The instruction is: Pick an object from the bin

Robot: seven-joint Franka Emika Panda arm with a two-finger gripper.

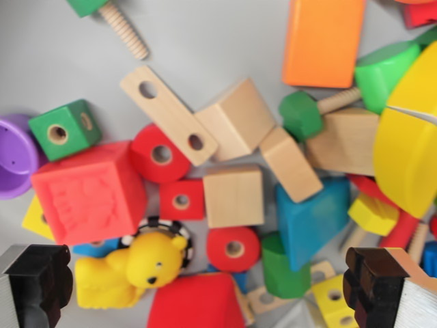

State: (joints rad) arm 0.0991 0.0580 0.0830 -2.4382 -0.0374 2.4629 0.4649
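Many toy blocks point(233, 195) in bin point(205, 41), gripper point(212, 287) open above

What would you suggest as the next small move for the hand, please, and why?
Probably lower straight down a little. The hand is open, its black fingers at the bottom corners, holding nothing. Between them lie the red wooden cylinder with a hole and the yellow rubber bear, so descending would likely bring one within grasp.

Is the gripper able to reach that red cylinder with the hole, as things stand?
Probably yes: the red cylinder lies uncovered on top between the open fingers, though the green cylinder and plain wooden cube crowd it.
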